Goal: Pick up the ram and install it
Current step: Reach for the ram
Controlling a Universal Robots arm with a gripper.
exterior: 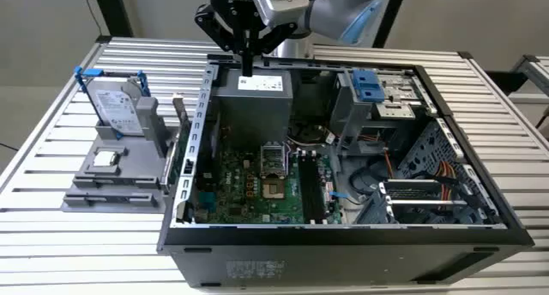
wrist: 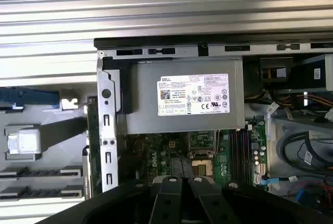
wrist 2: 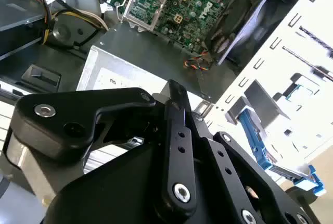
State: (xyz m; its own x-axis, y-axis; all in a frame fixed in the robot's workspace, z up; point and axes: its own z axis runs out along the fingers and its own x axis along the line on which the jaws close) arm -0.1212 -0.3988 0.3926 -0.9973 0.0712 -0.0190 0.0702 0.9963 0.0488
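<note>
On the exterior view's left, the slatted desk (exterior: 51,231) carries a grey parts fixture (exterior: 112,186). It holds a silver hard drive (exterior: 116,108) in a blue frame and, below it, a small square chip (exterior: 105,159). In the long dark holders at the fixture's front, the ram (exterior: 180,121) stands on its long edge. It is a thin dark strip outside the open computer case (exterior: 206,115), apart from the motherboard and not in its slot. Further right, the end effector (exterior: 247,73) hangs fingers-down over the rear of the case, above the labelled power supply (exterior: 253,102). Its fingers look pressed together with nothing between them, and it is well apart from the ram. Right of the CPU socket (exterior: 272,163), the long black memory slots (exterior: 310,189) on the motherboard (exterior: 240,192) lie vacant. The step in hand appears to be the reach for the ram, with the pick not yet made. Doing it well would likely call for spreading the fingers wide before the descent and turning them square to the board's flat faces. The grip should fall near the middle of the upper edge, so the stick hangs level. The case wall sits some way off, but a straight vertical approach looks safest.
</note>
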